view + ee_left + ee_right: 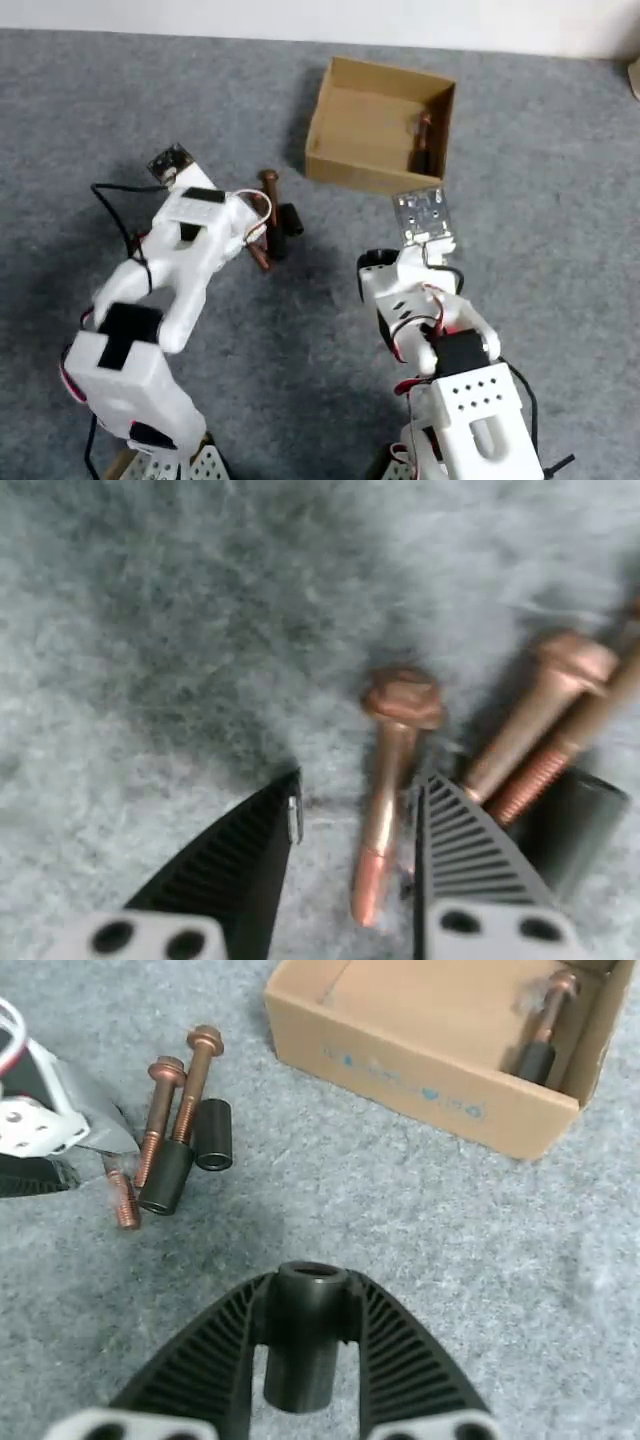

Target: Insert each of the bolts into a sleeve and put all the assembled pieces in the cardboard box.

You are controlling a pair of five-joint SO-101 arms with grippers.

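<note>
One assembled piece [540, 1030] lies in the cardboard box [375, 180]. Right pincer [305, 1290] clasps a sleeve [300, 1360]; left pincer [362, 785] gapes astride a bolt [385, 800].

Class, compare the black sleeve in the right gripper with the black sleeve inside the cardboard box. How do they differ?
The gripped sleeve is empty, its bore open; the boxed sleeve has a copper bolt in it. The gripped sleeve sits clamped in the right gripper; the boxed sleeve rests in a corner of the cardboard box. Both are short black cylinders.
</note>
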